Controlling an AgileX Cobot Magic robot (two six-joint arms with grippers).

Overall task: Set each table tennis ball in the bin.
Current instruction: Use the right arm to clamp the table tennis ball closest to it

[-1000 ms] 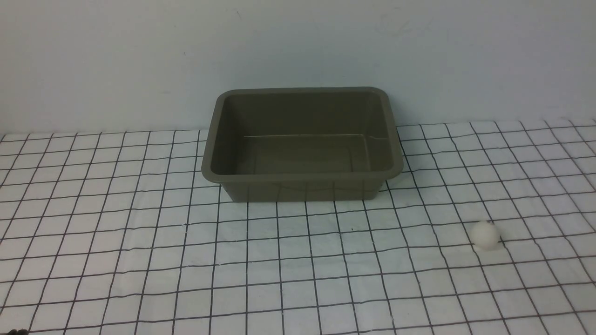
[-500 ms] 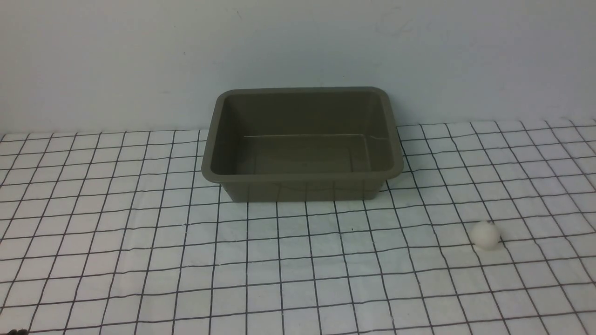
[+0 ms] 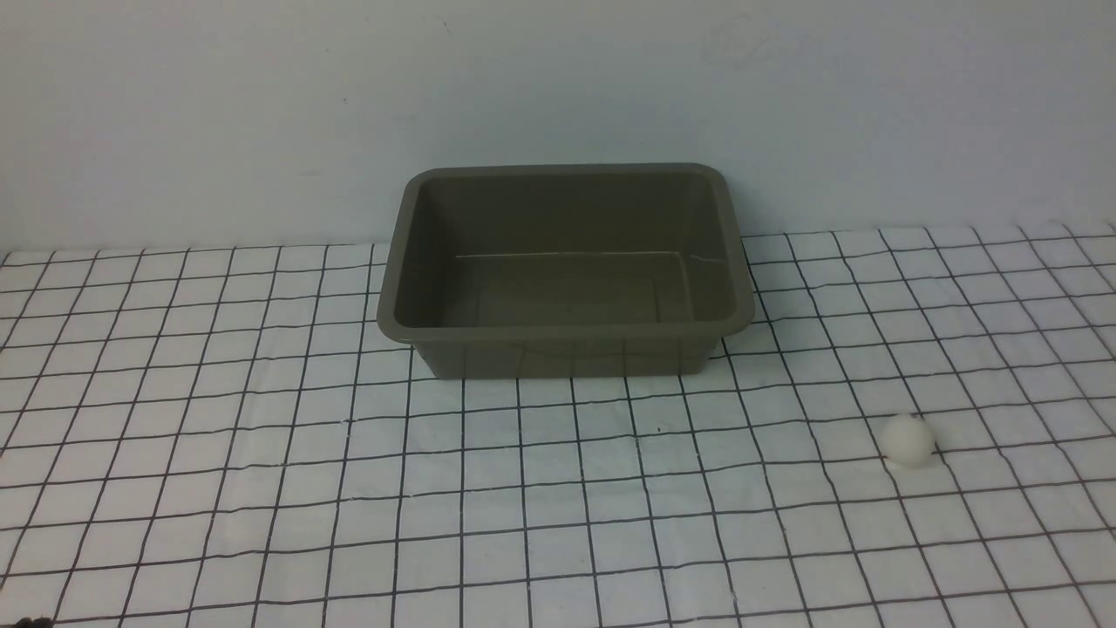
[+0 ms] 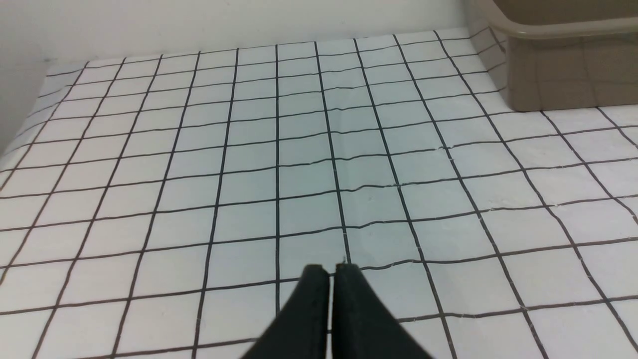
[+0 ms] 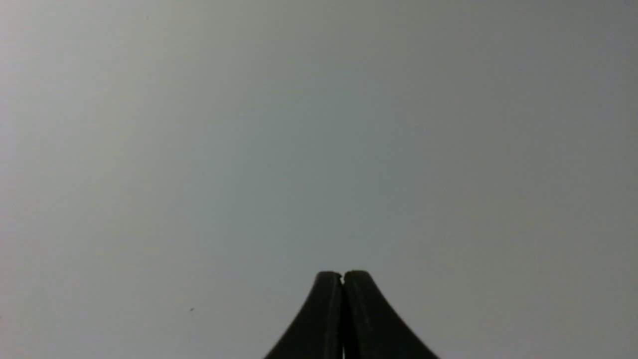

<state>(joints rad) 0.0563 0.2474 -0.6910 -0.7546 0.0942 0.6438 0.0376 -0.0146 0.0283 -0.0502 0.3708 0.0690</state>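
The olive-brown bin [image 3: 392,324] stands at the back middle of the gridded cloth, and its inside shows nothing in it. One white table tennis ball [image 3: 907,440] rests on the cloth in front of the bin, off to the right. Only the tip of my left arm appears in the front view. In the left wrist view my left gripper [image 4: 332,269] is shut with nothing in it, low over the cloth, with a corner of the bin [image 4: 563,75] ahead of it. My right gripper [image 5: 343,275] is shut and empty, facing only a plain grey surface.
A white cloth with a black grid [image 3: 261,488] covers the table. A pale wall [image 3: 558,87] rises right behind the bin. The dark tip of my left arm shows at the bottom left corner of the front view.
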